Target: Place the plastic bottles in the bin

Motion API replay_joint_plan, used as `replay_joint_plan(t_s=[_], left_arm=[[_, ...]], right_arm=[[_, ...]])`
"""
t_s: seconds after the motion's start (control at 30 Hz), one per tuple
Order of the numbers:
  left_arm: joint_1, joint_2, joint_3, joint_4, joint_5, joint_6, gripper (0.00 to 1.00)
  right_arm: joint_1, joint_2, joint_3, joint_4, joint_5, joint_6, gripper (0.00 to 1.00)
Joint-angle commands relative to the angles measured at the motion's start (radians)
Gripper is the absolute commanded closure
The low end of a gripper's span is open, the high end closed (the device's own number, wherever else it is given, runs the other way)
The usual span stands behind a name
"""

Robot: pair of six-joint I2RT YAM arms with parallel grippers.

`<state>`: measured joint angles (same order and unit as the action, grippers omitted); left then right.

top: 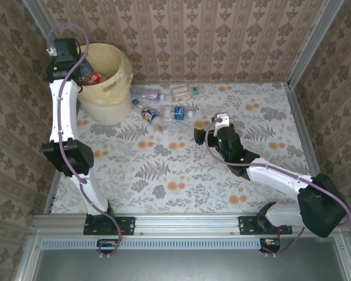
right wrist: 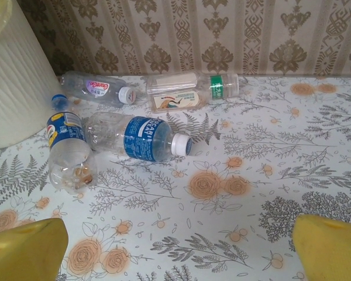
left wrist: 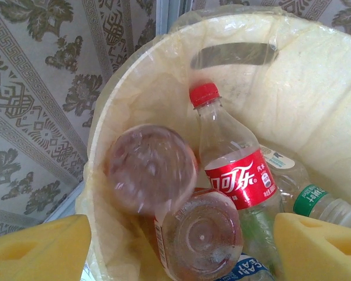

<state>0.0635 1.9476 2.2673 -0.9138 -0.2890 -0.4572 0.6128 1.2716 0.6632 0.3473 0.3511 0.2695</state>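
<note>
Aslant in bin [left wrist: 316, 76], red-label btl [left wrist: 240, 178] (cap up)

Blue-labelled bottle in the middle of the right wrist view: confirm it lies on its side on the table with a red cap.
Wrong on the cap: it is white, not red. The right wrist view shows the blue-labelled bottle lying on its side on the table, as you said.
</note>
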Motion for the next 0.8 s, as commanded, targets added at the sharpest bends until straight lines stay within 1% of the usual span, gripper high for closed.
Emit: replay_joint_plan(t_s=[0.0, 0.1, 0.3, 0.4, 0.53, 0.7, 0.77], left_arm=[[-0.001, -0.018, 0.026, -0.021, -0.006, -0.012, 0.17], [-0.002, -0.030, 0.020, -0.019, -0.001, -0.007, 0.16], [-0.010, -0.089, -0.039, 0.052, 0.089, 0.031, 0.10], [-0.007, -0.138, -0.089, 0.115, 0.193, 0.056, 0.06], [-0.001, -0.255, -0.228, 0.250, 0.340, 0.075, 0.01], [0.000, -0.407, -0.394, 0.362, 0.464, 0.091, 0.00], [-0.011, -0.460, -0.466, 0.403, 0.484, 0.071, 0.00]], right_arm=[[-0.007, 0.005, 0.001, -0.020, -0.015, 0.017, 0.00], [-0.006, 0.009, 0.004, -0.022, -0.014, 0.020, 0.00], [-0.008, 0.014, 0.007, -0.027, -0.018, 0.022, 0.00], [-0.008, 0.017, 0.009, -0.035, -0.020, 0.030, 0.00], [-0.008, 0.014, 0.004, -0.042, -0.023, 0.049, 0.00], [-0.011, 0.016, -0.043, 0.033, -0.046, 0.088, 0.00], [-0.011, 0.022, -0.042, 0.034, -0.056, 0.088, 0.00]])
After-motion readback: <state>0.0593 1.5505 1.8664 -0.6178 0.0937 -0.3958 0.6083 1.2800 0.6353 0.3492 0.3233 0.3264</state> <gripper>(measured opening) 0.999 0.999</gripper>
